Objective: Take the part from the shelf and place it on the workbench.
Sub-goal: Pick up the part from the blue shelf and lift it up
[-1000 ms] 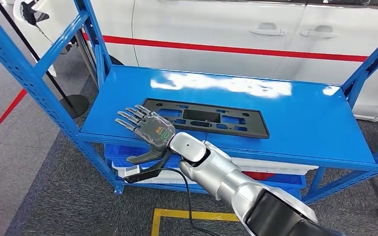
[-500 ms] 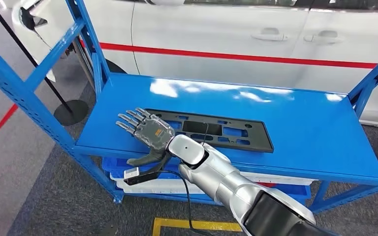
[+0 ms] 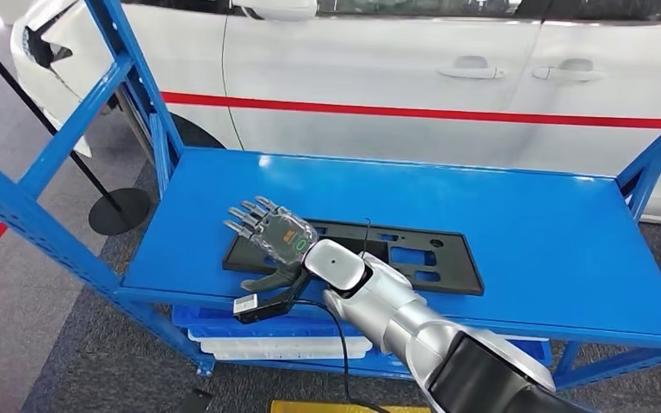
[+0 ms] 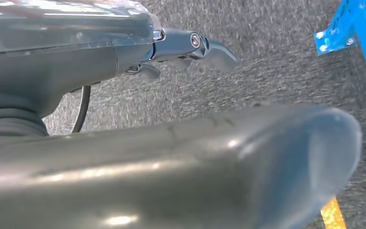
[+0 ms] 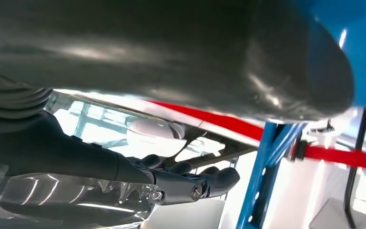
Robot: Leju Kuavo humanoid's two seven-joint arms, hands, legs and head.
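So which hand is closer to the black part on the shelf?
Right. The right hand is over the black part's left end, fingers spread. The left hand hangs down by the floor.

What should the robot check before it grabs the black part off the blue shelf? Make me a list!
1. Part lies flat on the shelf: ok. The black part rests flat on the blue shelf.
2. Right hand empty: ok. The right hand holds nothing, fingers spread.
3. Hand lined up with the part: ok. It sits over the part's left end.
4. Hand touching the part: cannot tell from the head view.
5. Thumb under the part's edge: cannot tell; the thumb lies at the near edge.
6. Left hand free: ok. The left hand hangs over the grey floor, holding nothing.
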